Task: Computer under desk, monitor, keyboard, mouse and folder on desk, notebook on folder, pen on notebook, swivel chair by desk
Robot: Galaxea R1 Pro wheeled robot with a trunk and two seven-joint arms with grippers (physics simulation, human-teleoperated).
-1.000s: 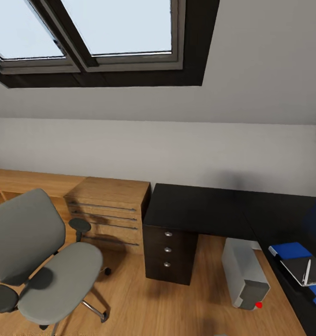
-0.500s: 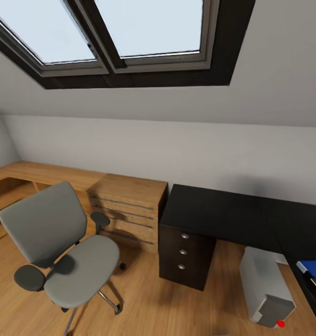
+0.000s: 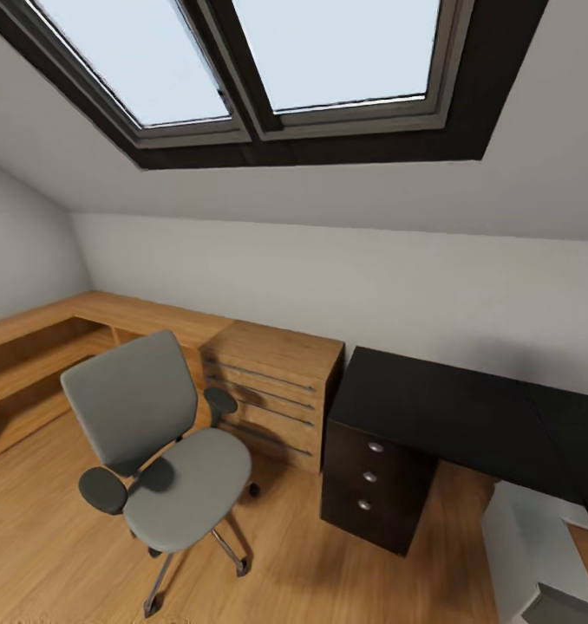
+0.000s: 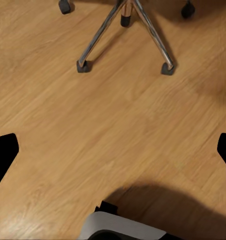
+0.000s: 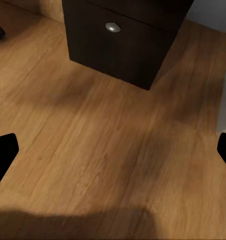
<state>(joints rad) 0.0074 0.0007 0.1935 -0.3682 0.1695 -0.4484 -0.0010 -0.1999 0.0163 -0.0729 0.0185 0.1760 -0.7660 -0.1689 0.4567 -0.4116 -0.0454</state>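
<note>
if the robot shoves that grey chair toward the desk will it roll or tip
The chair will probably roll easily: its chrome star base rides on castors over smooth wood floor. Being a swivel type, an off-centre shove may spin the seat instead. A push high on the backrest could rock it; lower looks safer.

wood floor (image 3: 34,537) w/ swivel chair (image 3: 160,451), desk (image 3: 433,416), computer (image 3: 537,555).

Not much robot on show: the fingertips (image 4: 3,155) are plain flat black at both wrist cams. There's also a rounded white shell piece (image 4: 124,229) with black trim under the left wrist.
</note>
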